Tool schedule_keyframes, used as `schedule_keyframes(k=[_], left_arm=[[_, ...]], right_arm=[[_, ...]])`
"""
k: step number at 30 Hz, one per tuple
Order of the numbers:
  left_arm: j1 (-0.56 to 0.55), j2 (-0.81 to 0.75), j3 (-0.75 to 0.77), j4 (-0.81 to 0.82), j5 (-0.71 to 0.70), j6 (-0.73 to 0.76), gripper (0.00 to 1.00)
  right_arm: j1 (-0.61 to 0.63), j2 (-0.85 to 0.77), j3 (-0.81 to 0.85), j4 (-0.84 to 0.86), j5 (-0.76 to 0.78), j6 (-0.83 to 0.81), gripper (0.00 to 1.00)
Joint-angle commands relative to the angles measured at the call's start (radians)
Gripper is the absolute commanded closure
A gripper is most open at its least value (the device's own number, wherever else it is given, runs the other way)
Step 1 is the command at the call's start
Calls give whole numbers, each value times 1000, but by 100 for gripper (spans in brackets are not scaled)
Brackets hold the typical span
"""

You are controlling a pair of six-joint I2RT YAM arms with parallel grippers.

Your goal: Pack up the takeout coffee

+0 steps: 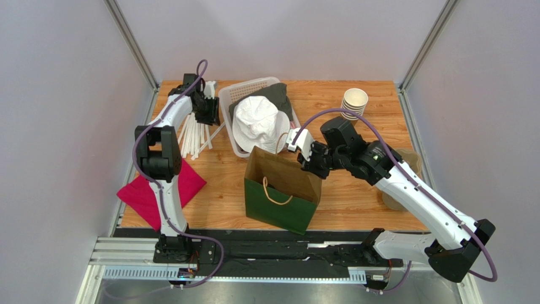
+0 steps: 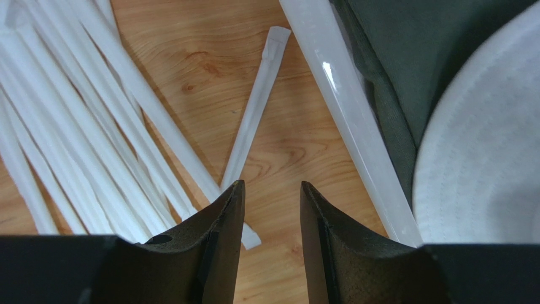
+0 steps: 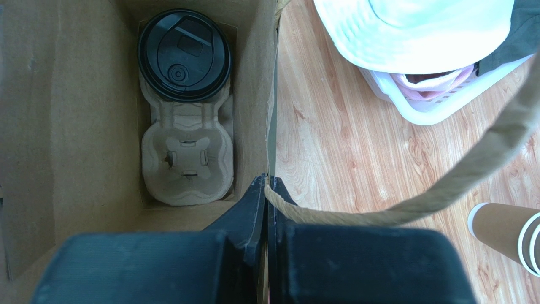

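Observation:
The takeout coffee (image 3: 184, 56), seen by its round black lid, sits in the far slot of a pulp cup carrier (image 3: 187, 161) at the bottom of the green paper bag (image 1: 282, 206). The carrier's near slot is empty. My right gripper (image 3: 267, 183) is shut on the bag's top edge at its right wall; in the top view it (image 1: 308, 163) is at the bag's far right corner. The bag's rope handle (image 3: 443, 190) drapes over one finger. My left gripper (image 2: 271, 190) is open and empty, low over bare wood beside wrapped straws (image 2: 95, 114), at the table's far left (image 1: 206, 111).
A white basket (image 1: 231, 95) holding a white hat (image 1: 257, 123) and dark cloth stands behind the bag. A stack of lidless cups (image 1: 354, 101) stands at the far right. A red napkin (image 1: 161, 187) lies at the left edge. Brown cardboard items (image 1: 405, 164) lie under the right arm.

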Motion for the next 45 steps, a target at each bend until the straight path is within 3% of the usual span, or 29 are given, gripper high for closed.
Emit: schedule_keyframes(k=[1, 8, 12, 21, 28, 38, 45], left_arm=[[-3, 40, 56, 60, 24, 58, 55], [-3, 115, 62, 47, -26, 68, 55], [-3, 138, 61, 35, -92, 67, 49], [-40, 198, 113, -54, -255, 102, 52], [-46, 221, 105, -91, -276, 102, 54], [-29, 231, 151, -127, -230, 13, 100], [20, 166, 150, -111, -105, -116, 100]], right_arm=[[-6, 11, 32, -18, 13, 11, 99], [-16, 28, 38, -18, 6, 10, 99], [-22, 43, 46, -21, -1, 11, 99], [-33, 63, 68, -21, -6, 30, 100], [-37, 69, 68, -24, -12, 34, 100], [-37, 72, 69, -24, -17, 33, 100], [-37, 65, 68, -29, -21, 22, 100]])
